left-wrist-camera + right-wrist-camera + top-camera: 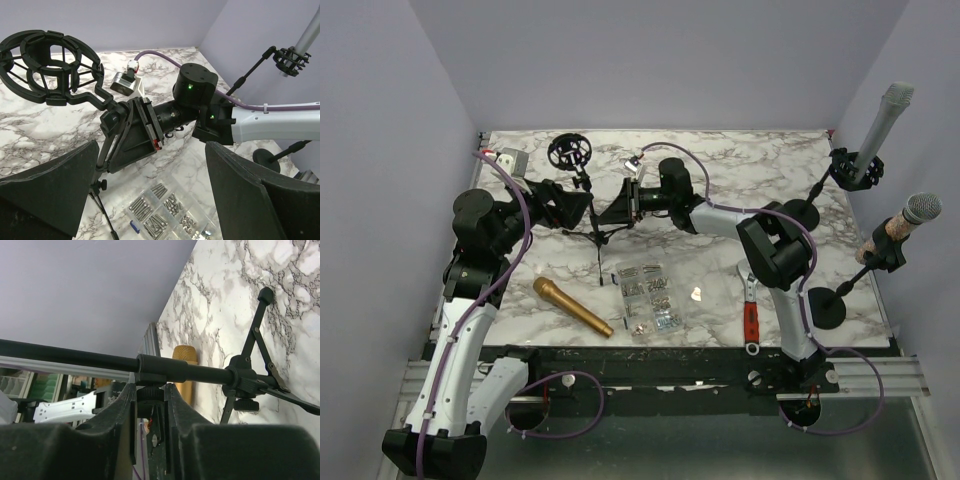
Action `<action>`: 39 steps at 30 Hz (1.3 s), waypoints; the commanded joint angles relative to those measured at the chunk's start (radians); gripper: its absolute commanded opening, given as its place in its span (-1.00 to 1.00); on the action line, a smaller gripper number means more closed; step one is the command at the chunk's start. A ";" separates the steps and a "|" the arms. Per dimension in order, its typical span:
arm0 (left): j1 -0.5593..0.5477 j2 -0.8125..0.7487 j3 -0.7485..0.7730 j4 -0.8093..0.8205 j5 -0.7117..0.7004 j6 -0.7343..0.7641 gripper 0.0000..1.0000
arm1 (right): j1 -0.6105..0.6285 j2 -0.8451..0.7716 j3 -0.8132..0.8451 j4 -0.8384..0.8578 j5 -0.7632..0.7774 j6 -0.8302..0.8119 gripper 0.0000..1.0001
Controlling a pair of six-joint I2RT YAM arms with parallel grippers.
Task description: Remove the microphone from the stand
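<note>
A black tripod stand [595, 228] with an empty round shock mount [569, 153] stands at the back left. A gold microphone [572, 306] lies flat on the marble, apart from that stand. My right gripper [620, 208] reaches in from the right. In the right wrist view its fingers [127, 410] are shut on the knob [150, 396] under the stand's pole [200, 372], with the gold microphone [184, 356] behind. My left gripper [568, 205] is open just left of the stand. In the left wrist view, the left gripper [150, 175] holds nothing, and the shock mount [47, 67] sits above it.
A clear box of screws [648, 297] and a red-handled wrench [751, 315] lie near the front. At the right edge, a grey microphone [882, 125] and a silver-headed microphone [920, 208] sit on round-base stands [826, 305]. The small grey box [510, 160] at the back left is the camera on my left wrist.
</note>
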 commanded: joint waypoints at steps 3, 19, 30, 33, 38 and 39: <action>-0.001 -0.012 -0.009 0.032 0.036 -0.006 0.82 | -0.002 0.011 0.015 -0.094 0.034 -0.085 -0.92; -0.001 -0.054 -0.014 -0.004 -0.080 0.011 0.82 | 0.019 -0.121 -0.066 -0.421 0.517 -0.471 -0.99; 0.000 -0.123 -0.026 -0.066 -0.343 0.024 0.82 | 0.148 -0.224 -0.192 -0.340 0.940 -0.716 -0.99; 0.000 -0.129 -0.029 -0.071 -0.365 0.021 0.82 | 0.184 -0.226 -0.216 -0.288 1.042 -0.780 -0.99; 0.000 -0.133 -0.029 -0.078 -0.385 0.017 0.82 | 0.262 -0.214 -0.235 -0.229 1.231 -0.907 -0.99; 0.000 -0.134 -0.029 -0.078 -0.389 0.017 0.81 | 0.278 -0.209 -0.237 -0.218 1.268 -0.938 -0.99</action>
